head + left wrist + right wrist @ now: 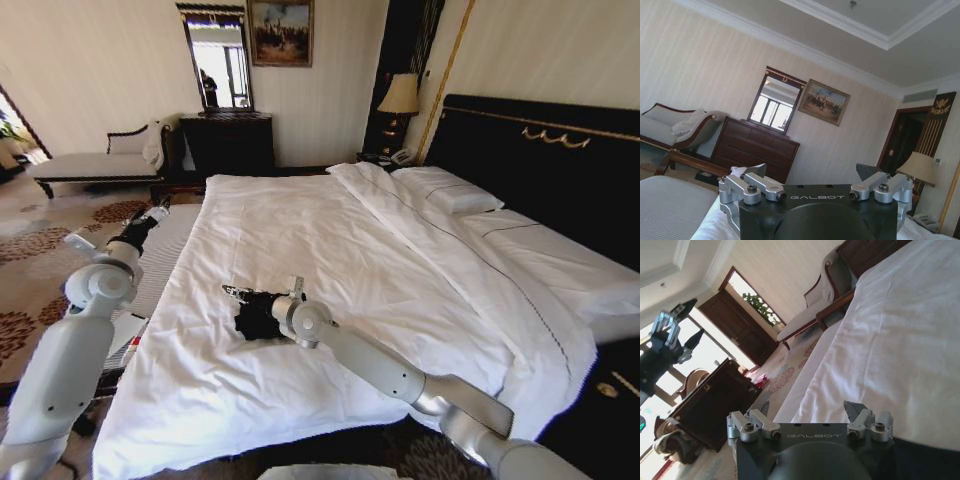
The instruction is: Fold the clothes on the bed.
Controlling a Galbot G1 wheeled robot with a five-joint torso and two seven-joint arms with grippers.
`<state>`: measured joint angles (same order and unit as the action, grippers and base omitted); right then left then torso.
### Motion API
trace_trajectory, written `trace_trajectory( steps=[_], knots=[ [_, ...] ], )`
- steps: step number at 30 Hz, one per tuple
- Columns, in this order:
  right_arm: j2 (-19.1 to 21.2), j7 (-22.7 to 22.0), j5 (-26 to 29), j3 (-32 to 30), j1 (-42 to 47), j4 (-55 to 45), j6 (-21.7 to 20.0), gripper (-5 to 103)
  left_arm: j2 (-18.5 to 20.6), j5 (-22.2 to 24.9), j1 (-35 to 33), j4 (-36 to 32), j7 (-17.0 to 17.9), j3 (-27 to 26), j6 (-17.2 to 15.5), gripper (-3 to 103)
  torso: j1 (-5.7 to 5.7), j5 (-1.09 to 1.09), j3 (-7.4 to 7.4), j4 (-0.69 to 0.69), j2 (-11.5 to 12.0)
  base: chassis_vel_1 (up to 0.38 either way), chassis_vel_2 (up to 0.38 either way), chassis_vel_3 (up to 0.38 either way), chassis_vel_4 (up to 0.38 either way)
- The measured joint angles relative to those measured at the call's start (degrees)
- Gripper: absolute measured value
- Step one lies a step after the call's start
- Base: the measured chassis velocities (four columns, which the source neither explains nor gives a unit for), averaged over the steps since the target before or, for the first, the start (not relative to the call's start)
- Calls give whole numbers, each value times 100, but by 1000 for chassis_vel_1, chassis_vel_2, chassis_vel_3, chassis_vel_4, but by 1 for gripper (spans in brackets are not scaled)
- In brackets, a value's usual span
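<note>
Fingers of right gripper (pixel 232 291) apart, empty, at black T-shirt (pixel 258 317) bunched at 6 o'clock on bed (pixel 330 240). Left gripper (pixel 158 212) apart, raised at 9 o'clock; your right arm nearer.

Black T-shirt (pixel 256 318) on white bed (pixel 330 250) w/ dark, gold-trimmed headboard (pixel 540 150); floral-patterned carpet (pixel 30 250).

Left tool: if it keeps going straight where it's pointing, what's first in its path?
Probably the dark wooden dresser under the mirror; depth is unclear. The left tool, open, is raised beside the bed and aims across the room, with nothing nearer in line.
</note>
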<state>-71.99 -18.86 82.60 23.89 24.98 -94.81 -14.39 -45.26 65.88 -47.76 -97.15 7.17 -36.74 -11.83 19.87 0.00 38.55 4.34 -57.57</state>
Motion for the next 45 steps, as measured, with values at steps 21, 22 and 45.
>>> trace_trajectory(
  steps=[21, 22, 45],
  knots=[
    [2423, 779, -2963, -4516, 3133, -713, 1624, 100, -625, -1450, -3667, -1702, -143, -1079, 1721, 100, -3, 2, -2, 0, -1, 0, 0, 0, 0],
    [2393, 908, -3291, -4836, 3483, -791, 1765, 100, -903, -1761, -3765, -1773, -143, -1081, 1790, 100, -3, 3, -2, 0, 0, 0, 0, 0, 0],
    [2345, 1032, -4423, -7293, 5772, -1680, 2202, 100, -1892, -3279, -4146, -2045, -99, -1224, 1905, 100, 0, -1, 0, -3, 0, 0, 0, 0, 0]
  ],
)
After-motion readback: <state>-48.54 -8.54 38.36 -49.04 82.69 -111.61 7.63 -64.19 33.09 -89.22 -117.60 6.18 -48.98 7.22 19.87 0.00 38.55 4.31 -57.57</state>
